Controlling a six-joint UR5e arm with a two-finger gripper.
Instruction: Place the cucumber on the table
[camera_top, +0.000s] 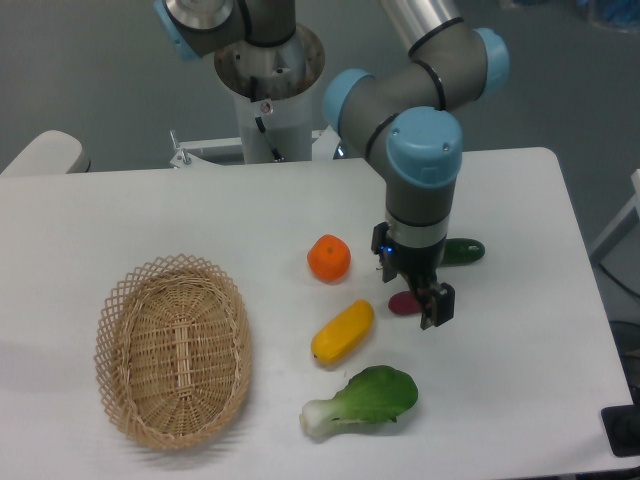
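The dark green cucumber (464, 251) lies on the white table (150, 215), right of centre, partly hidden behind my wrist. My gripper (418, 298) points down just left of and in front of the cucumber, apart from it, with its jaws spread and nothing between them. A small magenta piece (401, 304) lies on the table right under the gripper, partly covered by one finger (438, 305).
An orange (329, 258) sits left of the gripper. A yellow piece (342, 332) lies in front of it. A leafy bok choy (364, 400) lies near the front edge. An oval wicker basket (173, 350) stands at the left. The arm's base (268, 70) is at the back.
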